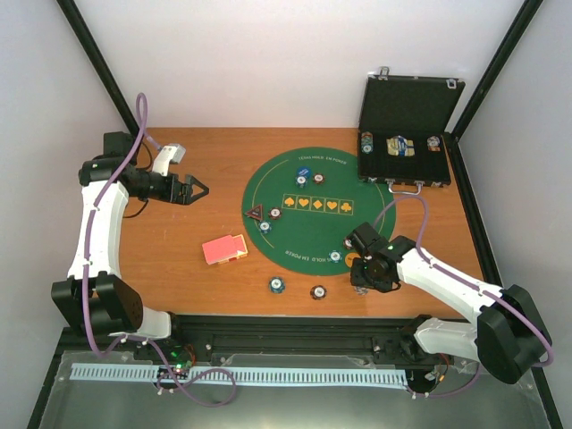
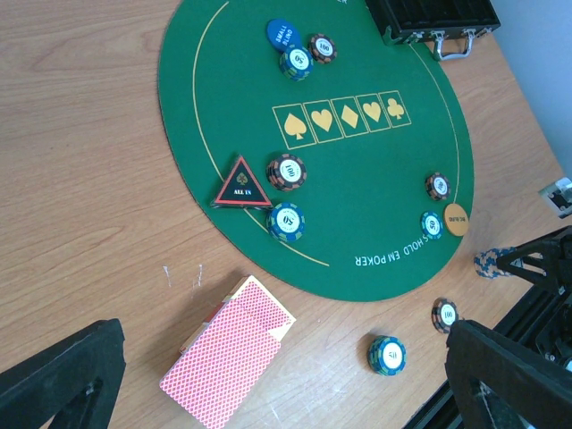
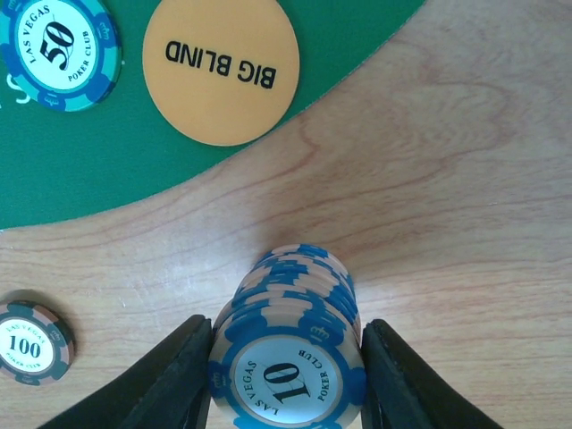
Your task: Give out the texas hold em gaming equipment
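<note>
Right gripper point(image 3: 286, 326): jaws clamped across chip stack point(image 3: 290, 375), on worktop just off mat point(image 3: 89, 161), beside orange disc point(image 3: 221, 67). Left gripper point(image 1: 195, 189): jaws apart, far left.

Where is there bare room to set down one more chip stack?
Free: wood between the left gripper and the card deck; green mat between the suit row and its near edge. Crowded: around the right gripper, chip stack, orange disc.

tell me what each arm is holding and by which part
right fingers clamp the stack of blue 10 chips by its opposite sides; left fingers hold nothing
</note>
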